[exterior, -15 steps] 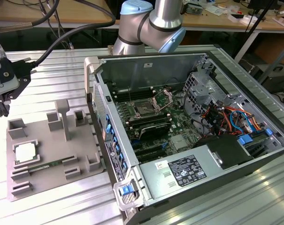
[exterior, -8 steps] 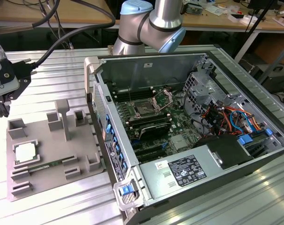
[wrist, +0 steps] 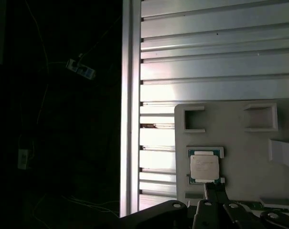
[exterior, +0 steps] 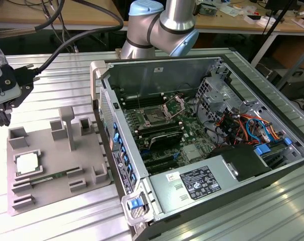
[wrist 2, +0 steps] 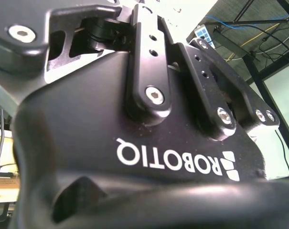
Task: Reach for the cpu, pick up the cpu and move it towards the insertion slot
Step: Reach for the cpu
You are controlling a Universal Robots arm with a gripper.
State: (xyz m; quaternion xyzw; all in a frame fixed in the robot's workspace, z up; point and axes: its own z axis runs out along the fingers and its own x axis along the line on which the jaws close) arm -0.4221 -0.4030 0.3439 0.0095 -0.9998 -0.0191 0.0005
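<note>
Above the grey tray (exterior: 51,150) on the table (exterior: 66,65), the tool (exterior: 1,116) hovers near the cpu (exterior: 28,163), its spread impossible to tell; reaching step, calling for a squared descent, insertion slot (exterior: 154,116) well apart.

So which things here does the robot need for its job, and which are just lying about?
For the job: the cpu, lying in its tray; the insertion slot in the open computer; the gripper near the tray.
Just lying about: coloured cables; power supply box; ribbed metal table.
</note>
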